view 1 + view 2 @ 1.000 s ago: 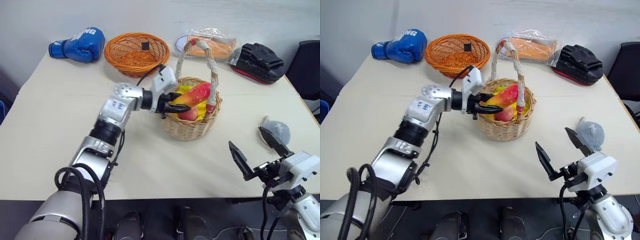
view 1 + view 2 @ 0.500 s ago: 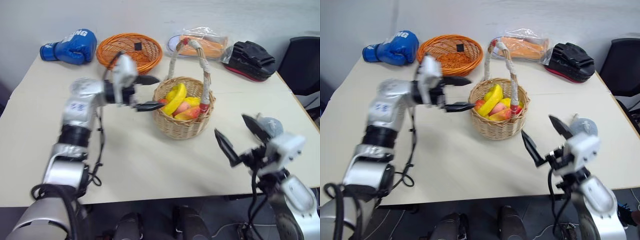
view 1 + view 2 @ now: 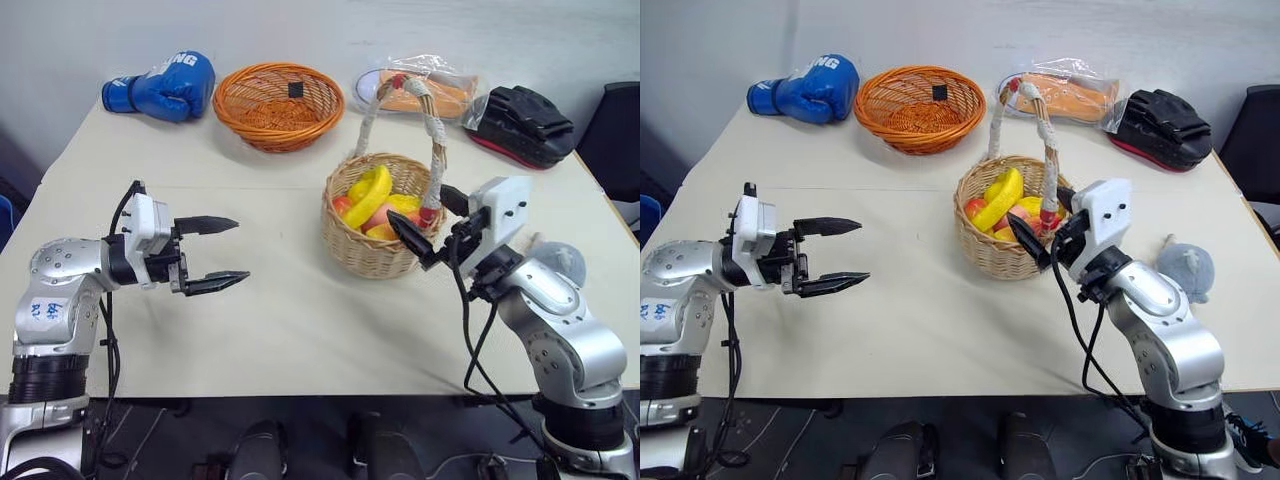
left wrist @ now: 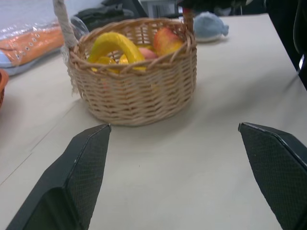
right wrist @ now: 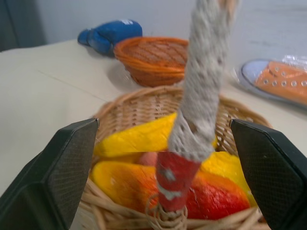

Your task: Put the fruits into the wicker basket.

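Wicker basket (image 3: 378,245) of fruits (image 3: 372,197), its right side partly hidden by the right gripper (image 3: 428,222); both it and the left gripper (image 3: 222,255) gape wide, empty.

A: What colours sit in the wicker basket (image 3: 375,245)?
B: Tan weave; its handle is pale cord with a red end just ahead of the right gripper (image 5: 158,158). Inside, a yellow banana (image 3: 368,196), a red-and-yellow mango (image 5: 192,189), a pink-orange peach (image 3: 977,208).
A: And beyond the black fingers (image 3: 215,284) of the left gripper (image 3: 212,254)?
B: An orange woven bowl (image 3: 278,105), an orange shoe (image 3: 1065,92), and a grey-blue plush toy (image 3: 1185,268).
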Robot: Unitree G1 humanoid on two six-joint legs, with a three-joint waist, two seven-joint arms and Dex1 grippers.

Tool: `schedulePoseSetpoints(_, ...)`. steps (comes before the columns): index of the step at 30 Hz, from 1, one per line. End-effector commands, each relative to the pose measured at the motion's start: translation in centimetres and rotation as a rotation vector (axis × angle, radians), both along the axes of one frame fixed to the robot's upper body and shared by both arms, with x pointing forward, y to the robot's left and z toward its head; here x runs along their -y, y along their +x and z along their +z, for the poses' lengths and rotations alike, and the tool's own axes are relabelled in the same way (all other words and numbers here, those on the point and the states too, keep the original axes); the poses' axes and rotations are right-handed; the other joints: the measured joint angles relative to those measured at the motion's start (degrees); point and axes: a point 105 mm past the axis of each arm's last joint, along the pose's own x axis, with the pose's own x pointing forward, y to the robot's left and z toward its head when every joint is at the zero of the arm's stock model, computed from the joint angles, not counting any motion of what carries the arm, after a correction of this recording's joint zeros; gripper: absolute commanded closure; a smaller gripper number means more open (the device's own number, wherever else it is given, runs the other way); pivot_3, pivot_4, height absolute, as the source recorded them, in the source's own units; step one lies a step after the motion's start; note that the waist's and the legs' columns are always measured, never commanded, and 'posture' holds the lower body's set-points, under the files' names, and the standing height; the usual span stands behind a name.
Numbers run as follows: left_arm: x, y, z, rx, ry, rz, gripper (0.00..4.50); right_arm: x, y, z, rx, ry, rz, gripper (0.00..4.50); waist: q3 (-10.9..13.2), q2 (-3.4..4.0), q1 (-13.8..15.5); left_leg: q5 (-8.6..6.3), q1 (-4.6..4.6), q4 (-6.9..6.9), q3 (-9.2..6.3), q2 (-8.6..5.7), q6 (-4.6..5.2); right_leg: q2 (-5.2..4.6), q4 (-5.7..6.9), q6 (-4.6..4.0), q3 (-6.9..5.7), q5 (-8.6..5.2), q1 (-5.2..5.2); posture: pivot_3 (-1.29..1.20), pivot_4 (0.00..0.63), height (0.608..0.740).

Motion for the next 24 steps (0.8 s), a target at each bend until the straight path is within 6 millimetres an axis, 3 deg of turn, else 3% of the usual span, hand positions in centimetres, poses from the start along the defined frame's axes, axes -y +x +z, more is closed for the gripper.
schedulePoseSetpoints(1, 0.9, -0.7, 1.4, 0.040, -0.035, -0.022, 0.02, -0.1, 0.4, 1.6, 0.052, 0.013, 0.010, 0.00, 0.00, 0.00, -0.06, 0.00, -0.06, 0.00, 0.00, 0.00, -0.01, 0.01, 0.01, 0.00, 0.00, 0.00, -0.06, 0.00, 0.150, 0.740)
schedulePoseSetpoints(2, 1.0, -0.7, 1.4, 0.038, -0.034, -0.029, 0.02, -0.2, 0.6, 1.7, 0.056, 0.015, 0.011, 0.00, 0.00, 0.00, -0.07, 0.01, -0.08, 0.00, 0.00, -0.01, -0.03, 0.04, 0.04, 0.00, 0.00, 0.00, -0.10, 0.00, 0.150, 0.740)
schedulePoseSetpoints(5, 1.2, -0.4, 1.5, 0.040, -0.035, -0.035, 0.00, -0.1, 1.1, 1.9, 0.064, 0.011, 0.007, 0.87, 0.00, 0.01, -0.23, 0.01, -0.09, 0.00, 0.02, 0.02, -0.09, 0.12, 0.07, -0.02, 0.00, -0.01, -0.16, 0.00, 0.150, 0.740)
schedulePoseSetpoints(10, 2.5, -0.7, 2.3, 0.024, -0.081, -0.123, 0.00, -0.5, 1.2, 1.6, 0.082, -0.014, 0.004, 2.60, 0.00, 0.01, -0.14, 0.01, -0.12, -0.01, 0.03, 0.03, -0.11, 0.15, 0.04, -0.04, 0.00, -0.02, -0.16, 0.00, 0.150, 0.740)
schedulePoseSetpoints(15, 3.6, -0.6, 1.9, 0.010, -0.081, -0.155, 0.00, 0.1, -0.3, 3.0, 0.116, 0.048, 0.008, 4.31, 0.00, 0.02, -0.02, 0.01, -0.15, 0.00, 0.02, 0.03, -0.12, 0.15, 0.10, -0.04, -0.01, -0.02, -0.17, 0.00, 0.150, 0.740)
schedulePoseSetpoints(20, 3.8, -0.6, 1.0, -0.016, -0.083, -0.168, 0.00, 3.8, -1.6, 5.4, 0.182, 0.117, -0.122, 4.37, 0.01, 0.02, 0.00, 0.01, -0.20, 0.00, 0.01, 0.02, -0.11, 0.14, 0.15, -0.03, -0.01, -0.01, -0.18, 0.00, 0.150, 0.740)
schedulePoseSetpoints(24, 3.8, -0.4, 0.5, -0.024, -0.084, -0.166, 0.00, 7.5, -2.0, 5.2, 0.173, 0.096, -0.255, 4.37, 0.01, 0.02, 0.09, 0.00, -0.20, 0.00, 0.00, 0.02, -0.11, 0.16, -0.03, -0.03, -0.04, -0.02, -0.18, 0.00, 0.150, 0.740)
